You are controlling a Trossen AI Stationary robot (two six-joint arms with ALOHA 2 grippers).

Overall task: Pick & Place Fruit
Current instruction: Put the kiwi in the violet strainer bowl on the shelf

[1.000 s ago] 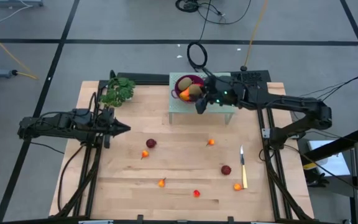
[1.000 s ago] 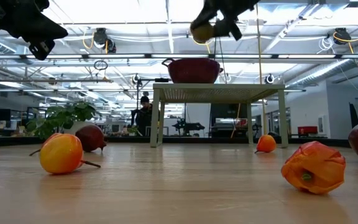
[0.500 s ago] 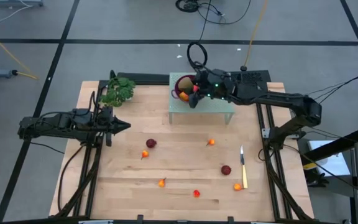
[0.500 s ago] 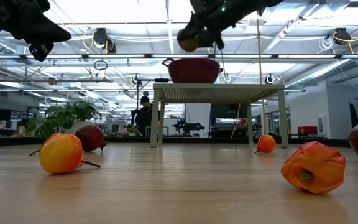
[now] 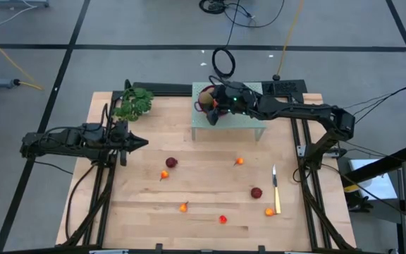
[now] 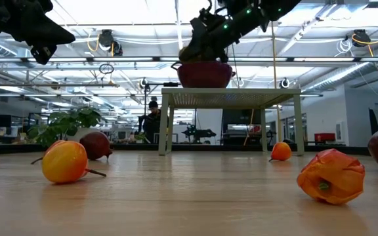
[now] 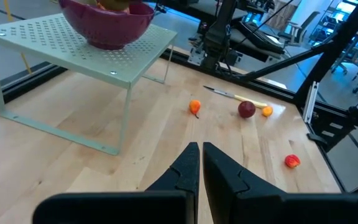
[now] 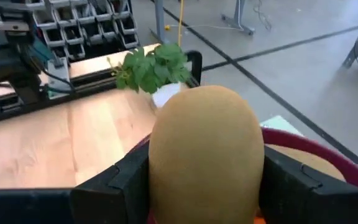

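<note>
Fruit, scattered over the wooden table [image 5: 139, 212] and partly gathered in the dark red bowl [image 6: 204, 73] on the pale perforated stand [image 5: 249, 125]. Left to right in the high view: left gripper [image 5: 138, 144] parked over the table's left side, fingers pressed together on nothing in the left wrist view; leafy sprig [image 5: 133, 103] near the far left corner; dark red ball [image 5: 171, 163] with a small orange piece [image 5: 164, 174] just beside it; further orange and red pieces [image 5: 183, 207] [image 5: 223, 219] toward the near edge; bowl on the stand, with the right gripper [image 5: 213, 111] above its rim, clamped across the middle of a brown kiwi-like oval [image 8: 205, 152]; small orange piece [image 5: 239, 161]; second dark red ball [image 5: 256, 192]; yellow-handled knife [image 5: 276, 191] with an orange piece [image 5: 269, 212] beside it. Judged light, rounded and prone to roll; skin of the kiwi-like oval probably matte enough for a sure hold, flesh likely soft, hence gentle pressure. Best taken across the widest part, as with the held oval. Tiny orange pieces judged hardest to pinch.
</note>
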